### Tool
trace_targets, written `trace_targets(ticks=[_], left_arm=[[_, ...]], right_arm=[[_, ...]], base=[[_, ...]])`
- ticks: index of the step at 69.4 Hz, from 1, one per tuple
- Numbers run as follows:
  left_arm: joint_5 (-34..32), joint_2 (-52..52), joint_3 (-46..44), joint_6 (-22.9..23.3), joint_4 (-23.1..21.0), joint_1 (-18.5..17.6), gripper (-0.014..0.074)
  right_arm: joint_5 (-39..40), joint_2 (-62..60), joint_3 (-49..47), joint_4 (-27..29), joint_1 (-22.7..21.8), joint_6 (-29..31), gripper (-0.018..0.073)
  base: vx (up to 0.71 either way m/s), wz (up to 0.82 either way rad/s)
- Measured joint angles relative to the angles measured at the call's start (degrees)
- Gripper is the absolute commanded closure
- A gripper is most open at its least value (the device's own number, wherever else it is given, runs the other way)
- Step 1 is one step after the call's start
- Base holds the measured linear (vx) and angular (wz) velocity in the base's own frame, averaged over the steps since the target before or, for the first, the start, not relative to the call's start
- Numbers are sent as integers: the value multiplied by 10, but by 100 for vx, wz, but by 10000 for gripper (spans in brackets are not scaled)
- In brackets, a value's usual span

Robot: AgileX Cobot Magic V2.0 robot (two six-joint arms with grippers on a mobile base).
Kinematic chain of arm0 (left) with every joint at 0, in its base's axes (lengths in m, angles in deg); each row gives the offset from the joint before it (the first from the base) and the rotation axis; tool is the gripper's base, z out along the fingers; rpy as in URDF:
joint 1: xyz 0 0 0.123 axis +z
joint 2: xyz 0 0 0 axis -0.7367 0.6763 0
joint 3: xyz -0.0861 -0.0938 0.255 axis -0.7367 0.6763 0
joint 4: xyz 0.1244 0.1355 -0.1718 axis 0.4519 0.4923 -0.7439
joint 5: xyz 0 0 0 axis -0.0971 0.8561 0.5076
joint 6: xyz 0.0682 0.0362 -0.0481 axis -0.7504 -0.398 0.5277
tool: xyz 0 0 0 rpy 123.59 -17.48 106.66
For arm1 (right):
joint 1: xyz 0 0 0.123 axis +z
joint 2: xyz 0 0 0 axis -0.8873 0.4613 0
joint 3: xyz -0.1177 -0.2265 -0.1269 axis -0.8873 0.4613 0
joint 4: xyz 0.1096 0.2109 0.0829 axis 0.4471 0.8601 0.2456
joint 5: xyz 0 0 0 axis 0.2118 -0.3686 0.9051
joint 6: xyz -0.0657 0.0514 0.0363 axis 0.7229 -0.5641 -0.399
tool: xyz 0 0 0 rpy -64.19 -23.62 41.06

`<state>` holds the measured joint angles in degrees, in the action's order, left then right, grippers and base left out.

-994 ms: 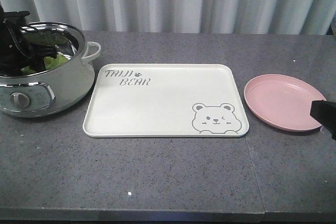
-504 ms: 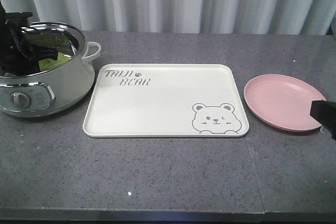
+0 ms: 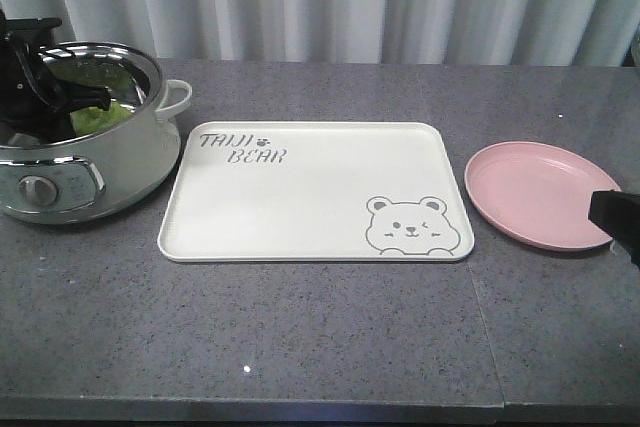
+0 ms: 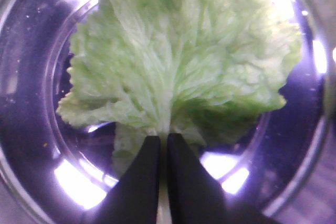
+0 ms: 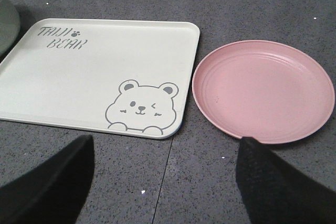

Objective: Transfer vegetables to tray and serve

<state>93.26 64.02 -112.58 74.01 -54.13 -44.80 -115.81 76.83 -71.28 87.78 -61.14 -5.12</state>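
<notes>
Step in hand: I'd say this is the lift-out, with the lettuce leaf (image 4: 178, 66) being taken from the electric cooking pot (image 3: 90, 162) on its way to the tray (image 3: 300, 197).

Left gripper (image 4: 163, 137): it is down inside the pot, its two dark fingers pinched nearly together on the pale rib at the base of the leaf.

Leaf relative to that gripper: the crinkled blade fans out away from the fingertips over the shiny pot floor. Only the stalk end is in the pinch. I can't tell whether the far edge touches the metal.

Leaf relative to the tray: it is inside the pot, which sits just off the tray's left edge, so nothing is on the tray yet.

Doing it well: I'd raise it straight up until the whole leaf clears the pot's rim, then sweep across to the tray. The grip should stay on the rib, since the thin blade looks likely to tear or slip. A smooth carry would stop the loose leaf swinging. It should be let go low over the bare middle of the tray.

Right gripper (image 5: 167, 141): its fingers are spread wide and hold nothing. It waits off the tray's right side, just in front of the pink plate (image 3: 540, 192).

Risk: the leaf could snag on the rim and pull free.
</notes>
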Motion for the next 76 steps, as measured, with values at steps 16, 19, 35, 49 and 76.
trace_targets(ticks=[16,19,35,49,76], left_arm=[[2,-34,-17,0,-2,0,605],[3,-39,-21,0,-2,0,605],[6,-62,-40,0,-2,0,605],[8,-97,-40,0,-4,0,605],[10,-151,-40,0,-52,0,605]], right_arm=[[0,0,0,0,0,0,15],[0,0,0,0,0,0,15],[0,0,0,1,0,1,15],[1,0,0,9,0,10,15],[57,48,0,200,0,147,15]], base=[[0,0],[0,0],[0,0],[0,0],[0,0]])
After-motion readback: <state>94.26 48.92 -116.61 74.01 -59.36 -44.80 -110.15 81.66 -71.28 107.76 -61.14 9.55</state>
